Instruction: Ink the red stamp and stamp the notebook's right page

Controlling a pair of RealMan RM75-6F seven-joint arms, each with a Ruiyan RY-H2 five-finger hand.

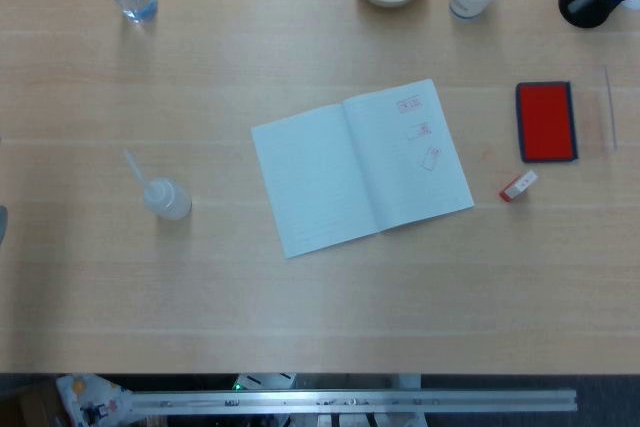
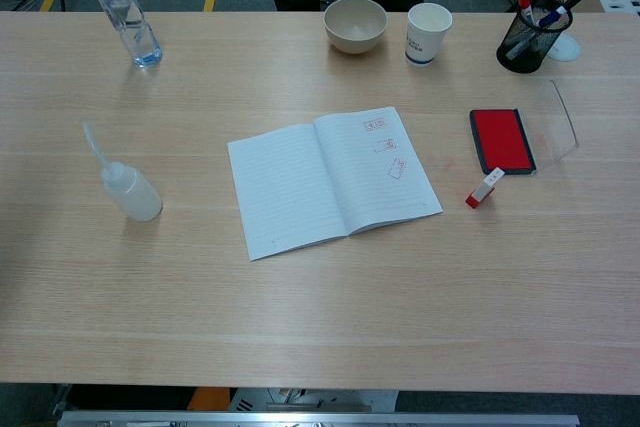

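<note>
We see a table (image 1: 300,327) of pale, matt wood grain. The notebook (image 1: 360,165) shows matt lined paper. The ink pad (image 1: 546,121) looks felt-like in a dark plastic frame, beside its clear plastic lid (image 2: 563,117). The water bottle (image 2: 126,15) and squeeze bottle (image 2: 128,190) are translucent plastic; the bowl (image 2: 355,24) looks smooth, glazed.

Neither the left arm nor the right arm shows in the head view or in the chest view, save for a grey left fingertip at the left edge of the head view. Both hands are otherwise out of the frames, so the pose of their fingers cannot be told.
</note>
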